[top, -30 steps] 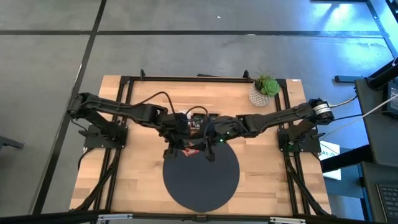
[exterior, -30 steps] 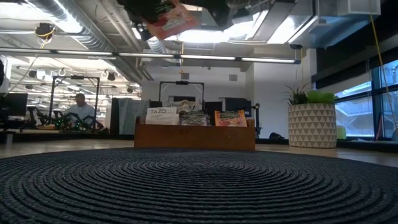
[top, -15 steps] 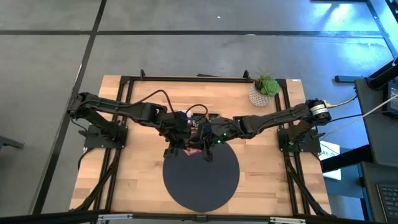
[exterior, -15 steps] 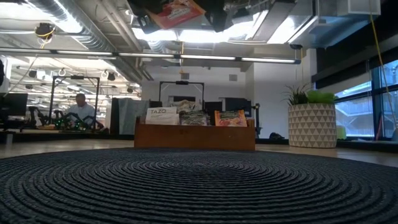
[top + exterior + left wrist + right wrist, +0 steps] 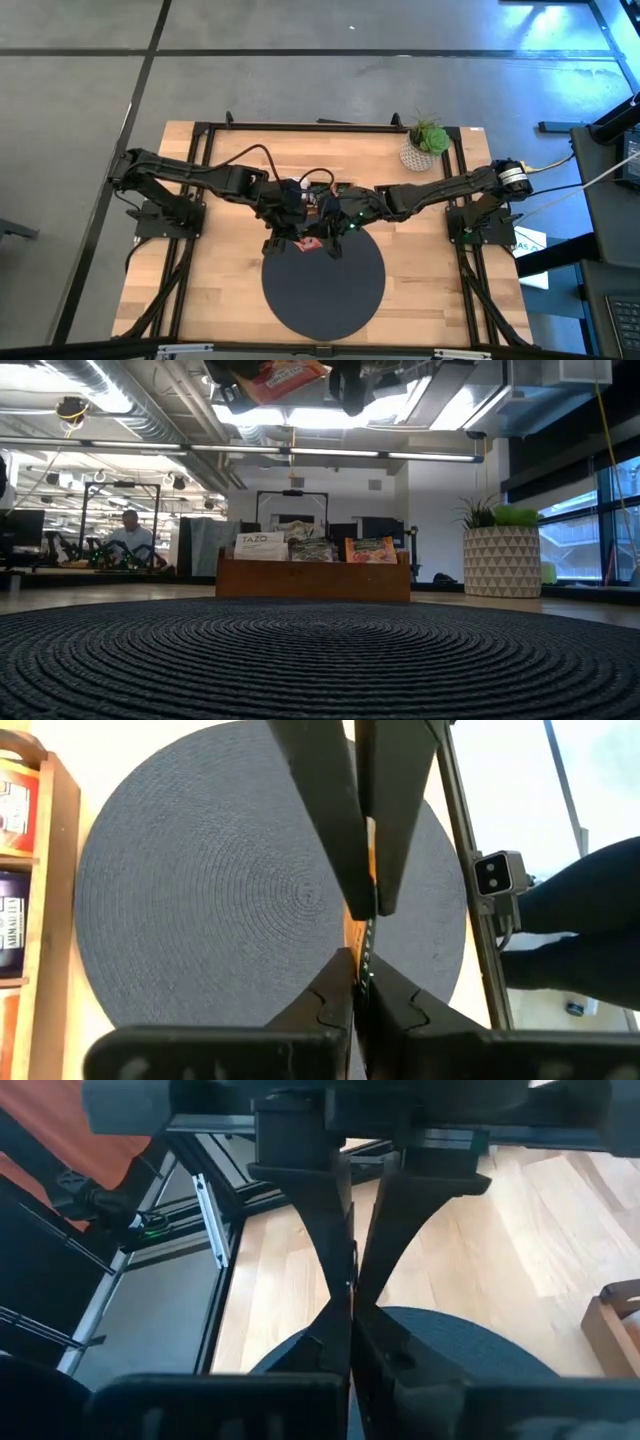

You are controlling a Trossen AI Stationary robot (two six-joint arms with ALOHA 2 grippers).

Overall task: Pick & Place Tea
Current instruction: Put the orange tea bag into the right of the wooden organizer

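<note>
Above the far rim of the dark round woven mat (image 5: 323,283), I see both grippers meeting over the table's middle. The left gripper (image 5: 297,243) has its jaws pinching a flat orange-red tea sachet (image 5: 311,242), held in the air, clear of the mat. The right gripper (image 5: 334,244) sits just beside it, jaws pressed together; I cannot tell whether they catch the sachet's edge. The mat beneath is bare, with open wood on both sides of it.

The low view gives me what the overhead hides: the sachet (image 5: 278,374) hangs high at the top edge, printed face tilted, and behind the mat the brown wooden tray (image 5: 313,579) stands with more sachets upright in it. A white patterned plant pot (image 5: 502,561) stands at the far right corner, well apart from the grippers.
</note>
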